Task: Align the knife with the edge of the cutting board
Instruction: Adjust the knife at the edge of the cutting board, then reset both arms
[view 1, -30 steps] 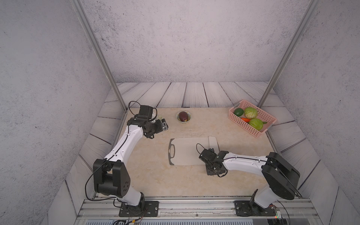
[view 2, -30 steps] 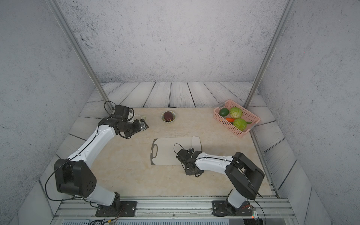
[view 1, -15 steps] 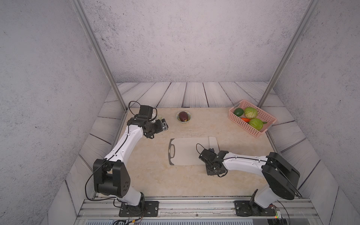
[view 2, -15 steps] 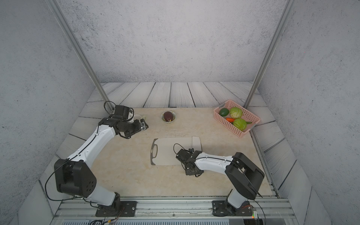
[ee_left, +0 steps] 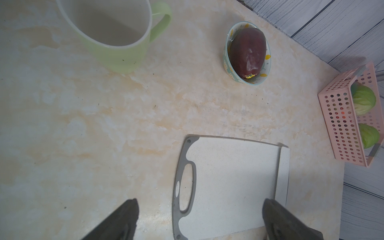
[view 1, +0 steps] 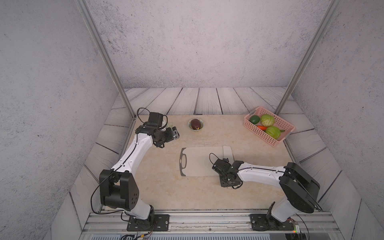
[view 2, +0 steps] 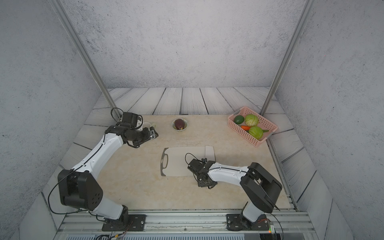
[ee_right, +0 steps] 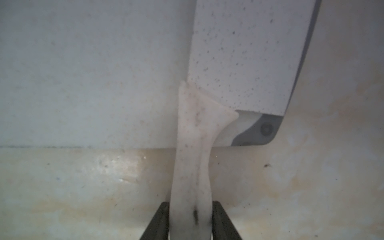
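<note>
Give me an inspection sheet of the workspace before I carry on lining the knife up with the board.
Surface: beige marbled table; no spill seen.
Job's things: knife blade flat on the cutting board, at the end away from the slot, nearly parallel to that end; handle overhangs the near edge.
Clutter: green mug, bowl with a dark vegetable, pink basket of produce; all off the board.
Grippers: left claw open, empty; right claw flanks the knife handle, grip unclear.
Cables: right wrist's black loop over the board.
Surroundings: grey walls, two metal posts; nothing seen intruding.
</note>
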Motion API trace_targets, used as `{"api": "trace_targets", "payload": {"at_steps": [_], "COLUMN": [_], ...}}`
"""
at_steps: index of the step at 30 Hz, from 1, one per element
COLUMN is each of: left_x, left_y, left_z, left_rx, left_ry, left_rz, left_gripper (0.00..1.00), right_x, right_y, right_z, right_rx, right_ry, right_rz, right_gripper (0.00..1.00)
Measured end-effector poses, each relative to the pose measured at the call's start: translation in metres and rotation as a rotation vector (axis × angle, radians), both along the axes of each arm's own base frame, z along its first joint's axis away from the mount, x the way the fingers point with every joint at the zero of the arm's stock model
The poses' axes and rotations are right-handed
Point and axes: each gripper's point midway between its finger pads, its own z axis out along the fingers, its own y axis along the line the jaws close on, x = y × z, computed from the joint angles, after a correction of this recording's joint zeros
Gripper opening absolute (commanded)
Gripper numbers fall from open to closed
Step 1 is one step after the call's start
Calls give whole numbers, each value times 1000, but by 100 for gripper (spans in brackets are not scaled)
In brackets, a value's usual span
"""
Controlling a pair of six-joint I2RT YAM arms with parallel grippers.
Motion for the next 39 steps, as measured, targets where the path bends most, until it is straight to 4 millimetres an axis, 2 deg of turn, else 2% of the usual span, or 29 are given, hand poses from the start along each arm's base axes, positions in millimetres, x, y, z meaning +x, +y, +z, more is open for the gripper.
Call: {"api": "trace_targets", "payload": {"at_steps": [4, 8, 16, 18, 24, 29, 34, 39], "left_x": [0, 0, 0, 0, 0, 2, 3, -1], "left_y": [0, 0, 0, 0, 2, 6, 19, 44], "left_z": [0, 0, 0, 0, 0, -1, -3, -5], "left_rx": [0, 0, 1, 2, 13, 41, 118, 258], "left_ry": [0, 0, 0, 0, -3, -12, -42, -103], "left_rz": [-1, 0, 0, 1, 0, 7, 35, 102], "left_gripper": [98, 98, 98, 98, 98, 98, 98, 98], "right_x": [0, 0, 3, 4, 8, 22, 46, 73], "right_y": [0, 0, 4, 5, 7, -3, -33, -83], "right_z": [0, 0, 12, 17, 43, 73, 111, 153], "right_rx": [0, 1, 35, 49, 109, 174, 255, 322], "right_ry": [0, -1, -29, -41, -100, -165, -267, -420], "right_rz": [0, 0, 8, 14, 43, 27, -48, -185], "right_gripper": [42, 51, 87, 98, 99, 99, 99, 99]}}
